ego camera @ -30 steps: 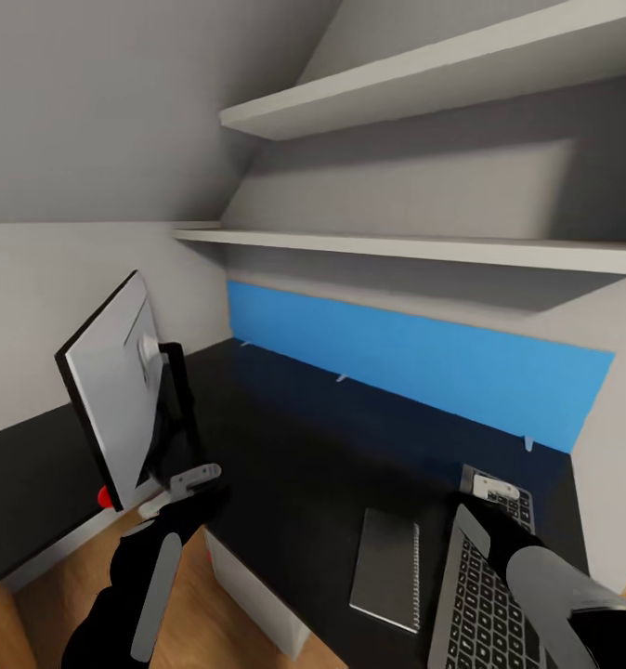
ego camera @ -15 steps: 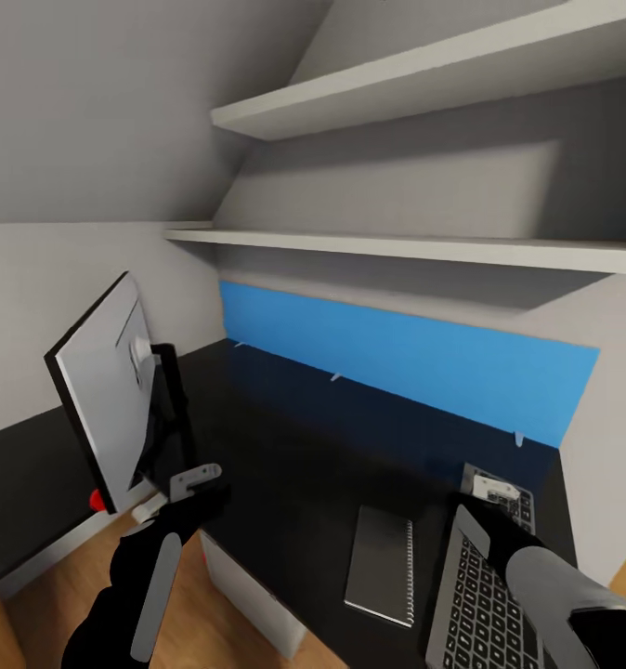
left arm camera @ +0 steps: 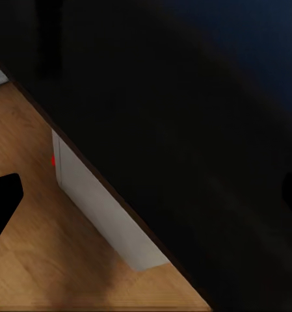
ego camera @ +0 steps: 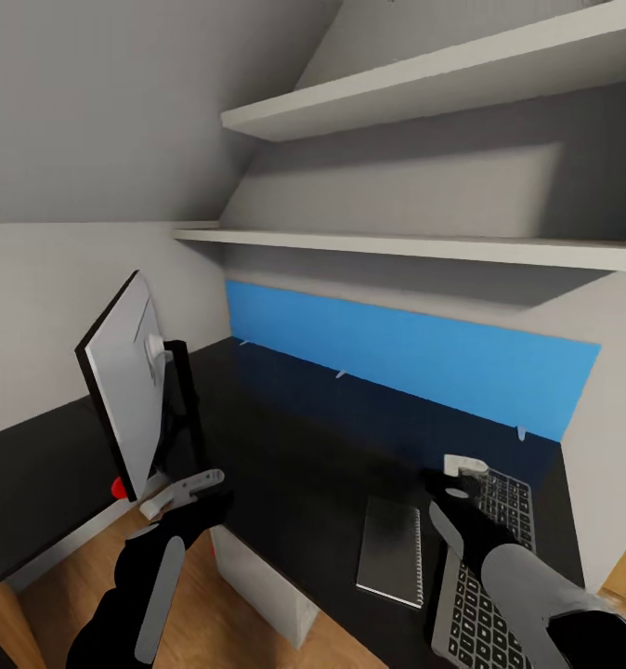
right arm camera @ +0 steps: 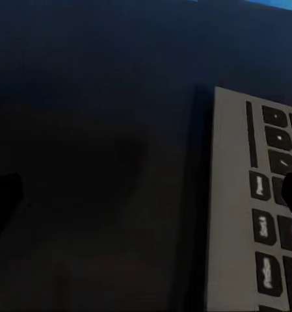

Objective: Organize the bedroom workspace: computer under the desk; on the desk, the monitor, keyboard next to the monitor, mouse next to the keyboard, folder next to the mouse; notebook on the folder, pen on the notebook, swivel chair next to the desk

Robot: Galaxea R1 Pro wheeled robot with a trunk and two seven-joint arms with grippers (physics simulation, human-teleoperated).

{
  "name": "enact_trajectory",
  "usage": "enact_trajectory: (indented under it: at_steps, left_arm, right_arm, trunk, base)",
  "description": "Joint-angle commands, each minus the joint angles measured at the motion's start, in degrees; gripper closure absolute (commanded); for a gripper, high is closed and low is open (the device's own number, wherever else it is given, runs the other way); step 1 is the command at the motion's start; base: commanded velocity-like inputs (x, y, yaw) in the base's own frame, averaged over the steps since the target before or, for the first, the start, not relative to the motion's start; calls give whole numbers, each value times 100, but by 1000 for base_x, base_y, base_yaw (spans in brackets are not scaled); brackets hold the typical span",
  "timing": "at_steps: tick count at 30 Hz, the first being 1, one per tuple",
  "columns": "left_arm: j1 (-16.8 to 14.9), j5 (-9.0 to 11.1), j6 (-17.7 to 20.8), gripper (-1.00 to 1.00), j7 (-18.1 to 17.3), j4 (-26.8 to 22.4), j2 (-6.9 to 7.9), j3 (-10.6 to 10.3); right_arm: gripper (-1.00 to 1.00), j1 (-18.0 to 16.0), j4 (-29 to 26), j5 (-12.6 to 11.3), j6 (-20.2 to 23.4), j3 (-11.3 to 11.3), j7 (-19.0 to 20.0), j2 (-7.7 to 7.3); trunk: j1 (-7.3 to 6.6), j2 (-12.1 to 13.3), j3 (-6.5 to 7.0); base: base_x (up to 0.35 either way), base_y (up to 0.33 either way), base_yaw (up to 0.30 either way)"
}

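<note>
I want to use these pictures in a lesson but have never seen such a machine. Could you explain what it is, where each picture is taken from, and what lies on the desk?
It is a simulated two-armed robot. The head view looks down over both arms. Its left gripper hovers at the black desk edge below the monitor, which stands tilted. Its right gripper hovers over the keyboard, beside a grey notebook. The wrist views look along each gripper: the left sees the pale computer under the desk, the right sees keys. Nothing looks held.
</note>
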Motion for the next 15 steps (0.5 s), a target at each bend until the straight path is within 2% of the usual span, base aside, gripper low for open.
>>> enact_trajectory:
  at_steps: [1, 6, 11, 12, 15]
  left_arm:
    - [-4, 61, 24, -100, 41, 3, -3, 6]
    - [-4, 61, 23, -100, 46, 16, -3, 7]
    - [-4, 61, 15, -100, 51, 18, -2, 10]
    - [-4, 62, 11, -100, 52, -2, -4, 11]
    - [-4, 63, 8, -100, 48, -25, -8, 9]
  right_arm:
    - [-100, 4, -182, 28, 31, 96, -44, 18]
    - [-100, 33, -802, 130, 427, 158, -61, 53]
    - [-100, 52, -1973, 130, 1546, 151, -85, 59]
    - [-100, 55, -3298, -325, 3011, 15, -98, 63]
    - [-100, 57, -3664, -737, 3563, -115, -137, 65]
  trunk:
    - [0, -4, -7]
    - [0, -4, -7]
    - [0, -4, -7]
    - [0, -4, -7]
    - [0, -4, -7]
  base:
    - [-3, 2, 0]
    - [-1, 1, 0]
    - [0, 0, 0]
    - [0, 0, 0]
    - [0, 0, 0]
